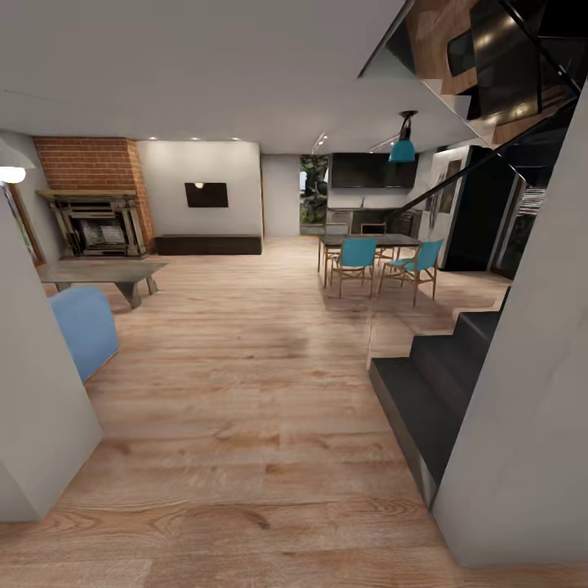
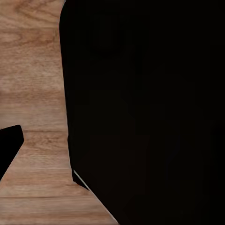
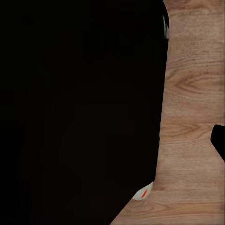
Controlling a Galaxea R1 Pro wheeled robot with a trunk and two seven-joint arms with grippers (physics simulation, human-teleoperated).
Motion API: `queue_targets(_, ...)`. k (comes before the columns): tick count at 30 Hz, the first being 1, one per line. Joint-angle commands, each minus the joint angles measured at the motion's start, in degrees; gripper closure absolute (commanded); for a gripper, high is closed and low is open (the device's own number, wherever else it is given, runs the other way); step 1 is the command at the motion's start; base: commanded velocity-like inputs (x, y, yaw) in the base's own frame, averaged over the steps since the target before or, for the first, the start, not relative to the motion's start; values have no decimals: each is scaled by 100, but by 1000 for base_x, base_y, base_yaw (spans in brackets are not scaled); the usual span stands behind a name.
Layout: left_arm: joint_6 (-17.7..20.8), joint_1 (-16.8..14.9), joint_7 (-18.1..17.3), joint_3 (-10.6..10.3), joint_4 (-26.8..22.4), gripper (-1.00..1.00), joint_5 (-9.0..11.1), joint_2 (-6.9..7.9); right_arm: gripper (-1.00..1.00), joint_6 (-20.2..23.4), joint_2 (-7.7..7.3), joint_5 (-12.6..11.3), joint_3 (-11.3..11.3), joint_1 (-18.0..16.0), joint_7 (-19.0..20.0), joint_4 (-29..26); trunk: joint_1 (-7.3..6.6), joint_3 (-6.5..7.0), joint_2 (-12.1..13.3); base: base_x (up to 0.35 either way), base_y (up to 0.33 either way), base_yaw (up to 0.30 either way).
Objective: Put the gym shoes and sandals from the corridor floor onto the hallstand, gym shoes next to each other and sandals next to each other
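Observation:
The corridor floor (image 1: 245,392) of light brown wood planks runs ahead into an open living room in the head view. The gym shoes, the sandals and the hallstand are out of view there. In the left wrist view a big black mass (image 2: 145,108) hangs over the floor (image 2: 37,84), and a black wedge (image 2: 8,147) at the edge may be a finger. The right wrist view has a similar black mass (image 3: 79,108) and a dark wedge (image 3: 219,140). A small white shape with a red mark (image 3: 143,192) peeks from under the mass; I cannot tell what it is.
Pale grey walls stand close at the left (image 1: 33,408) and right (image 1: 531,408). Dark stairs (image 1: 433,384) rise at the right. A blue sofa (image 1: 82,327), a low table (image 1: 102,273), a brick fireplace (image 1: 94,204) and a dining table with turquoise chairs (image 1: 384,257) lie ahead.

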Motion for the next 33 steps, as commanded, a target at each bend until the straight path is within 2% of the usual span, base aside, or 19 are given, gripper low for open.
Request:
queue_targets(1,-33,-33,-33,23,-33,-100,34,-33,-100,-33,-9,11,-21,-33,34,-33,0,0,0,0,0,0)
queue_targets(10,-309,-331,-95,35,-328,-100,54,-37,-100,-241,-9,0,-27,0,141,112,0,0,0,0,0,0)
queue_targets(16,-316,-529,-93,40,-524,-100,53,-36,-100,-277,-15,-7,-40,0,134,109,0,0,0,0,0,0)
queue_targets(33,-321,-536,-96,35,-984,-100,53,-35,-100,-281,-18,-5,-36,0,141,27,0,0,0,0,0,0)
